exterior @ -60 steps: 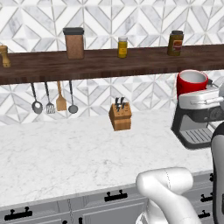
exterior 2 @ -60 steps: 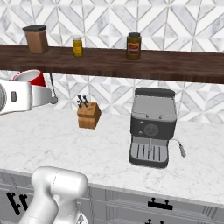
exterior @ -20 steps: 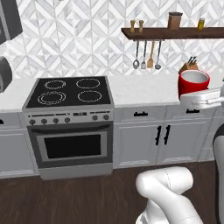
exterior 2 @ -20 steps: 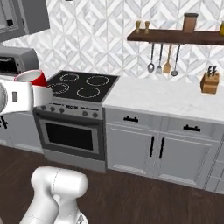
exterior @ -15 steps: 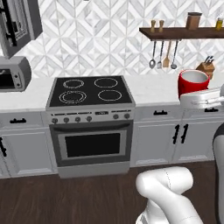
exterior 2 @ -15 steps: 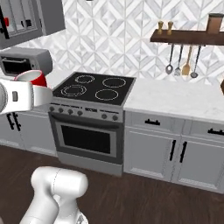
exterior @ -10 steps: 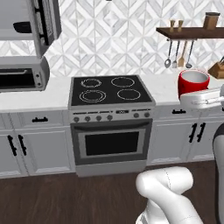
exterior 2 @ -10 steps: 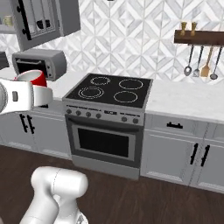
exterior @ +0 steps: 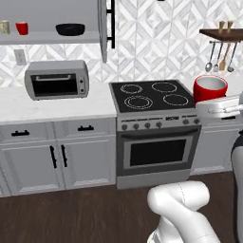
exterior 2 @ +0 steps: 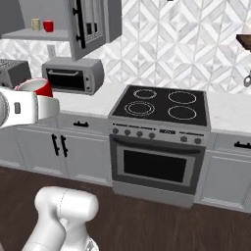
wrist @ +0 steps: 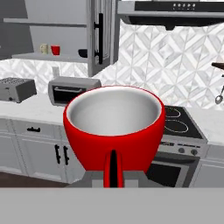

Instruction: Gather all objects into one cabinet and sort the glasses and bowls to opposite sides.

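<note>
Stove (exterior: pixel 154 97) amid white counter (exterior: pixel 52 105); open cabinet (exterior: pixel 45 38) holds black bowl (exterior: pixel 70 29), seemingly.

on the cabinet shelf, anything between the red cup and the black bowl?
Nothing: in the left base view the grey shelf is bare between the red cup and the black bowl.

The cabinet shelf (exterior: pixel 42 38) carries a beige cup (exterior: pixel 4 27), red cup (exterior: pixel 22 28) and black bowl (exterior: pixel 70 30).

A black-topped stove (exterior: pixel 154 121) stands between grey base cabinets (exterior: pixel 54 154); a toaster oven (exterior: pixel 57 79) sits left of it, geometric white tiles (exterior: pixel 156 38) behind, dark wood floor (exterior: pixel 71 213) below.
</note>
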You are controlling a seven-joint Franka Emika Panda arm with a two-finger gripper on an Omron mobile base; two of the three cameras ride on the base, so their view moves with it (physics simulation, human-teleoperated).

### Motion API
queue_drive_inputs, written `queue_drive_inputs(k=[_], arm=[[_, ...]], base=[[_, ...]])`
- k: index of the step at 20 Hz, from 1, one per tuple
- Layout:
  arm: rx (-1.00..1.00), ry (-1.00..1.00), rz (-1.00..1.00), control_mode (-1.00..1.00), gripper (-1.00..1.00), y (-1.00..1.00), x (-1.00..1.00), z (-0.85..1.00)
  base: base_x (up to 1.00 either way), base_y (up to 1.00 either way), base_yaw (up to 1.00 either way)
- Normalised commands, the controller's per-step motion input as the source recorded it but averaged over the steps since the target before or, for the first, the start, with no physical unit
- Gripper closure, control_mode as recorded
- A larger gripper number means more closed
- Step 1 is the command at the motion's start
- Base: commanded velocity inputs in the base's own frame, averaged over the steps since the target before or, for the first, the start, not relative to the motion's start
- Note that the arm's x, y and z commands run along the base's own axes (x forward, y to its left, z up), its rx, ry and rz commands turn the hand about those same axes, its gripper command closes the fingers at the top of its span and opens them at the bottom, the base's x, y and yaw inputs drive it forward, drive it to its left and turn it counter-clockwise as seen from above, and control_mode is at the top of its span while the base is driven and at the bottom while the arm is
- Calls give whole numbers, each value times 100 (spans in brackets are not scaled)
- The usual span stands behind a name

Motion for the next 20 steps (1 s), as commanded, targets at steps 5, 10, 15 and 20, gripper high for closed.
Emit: queue_drive_inputs(k=[5, 10, 15, 20], arm=[[0, 0, 0, 100, 100, 0, 0, 0], [0, 0, 0, 100, 100, 0, 0, 0], [0, 0, 0, 100, 100, 0, 0, 0], [0, 0, 0, 100, 100, 0, 0, 0]], base=[[0, 100, -12], [10, 100, -11], [35, 100, -8], [92, 45, -9]])
